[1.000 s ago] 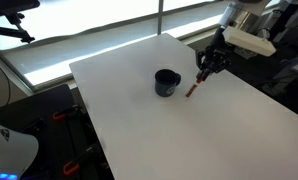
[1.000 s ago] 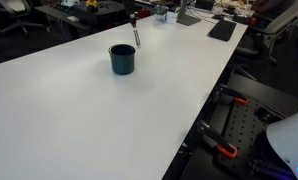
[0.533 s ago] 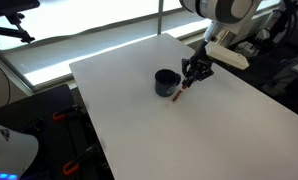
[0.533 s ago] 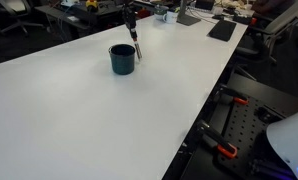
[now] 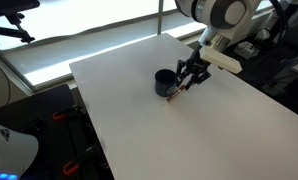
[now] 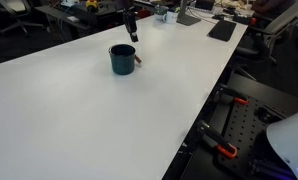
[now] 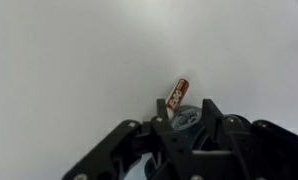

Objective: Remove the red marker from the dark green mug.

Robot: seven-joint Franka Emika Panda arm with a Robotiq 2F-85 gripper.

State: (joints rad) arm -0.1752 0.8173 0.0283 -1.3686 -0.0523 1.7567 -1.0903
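The dark green mug (image 5: pixel 164 82) (image 6: pixel 121 60) stands upright on the white table. The red marker (image 5: pixel 175 96) (image 6: pixel 137 57) is outside the mug, tilted, with its lower end at the table right beside the mug's wall. My gripper (image 5: pixel 185 84) (image 6: pixel 133 36) is just above and beside the mug, part open above the marker. In the wrist view the marker's red end with a white label (image 7: pixel 177 94) pokes out past my fingertips (image 7: pixel 185 108). The rest of the marker is hidden behind the fingers.
The white table (image 5: pixel 219 130) (image 6: pixel 89 120) has a near edge by black and orange equipment (image 6: pixel 224 150). Dark flat items (image 6: pixel 221 30) and clutter lie at the table's far end. A window runs behind the table (image 5: pixel 89 40).
My gripper has carried the marker down and toward the mug. The marker's lower end now rests on the table next to the mug. The mug has not moved.
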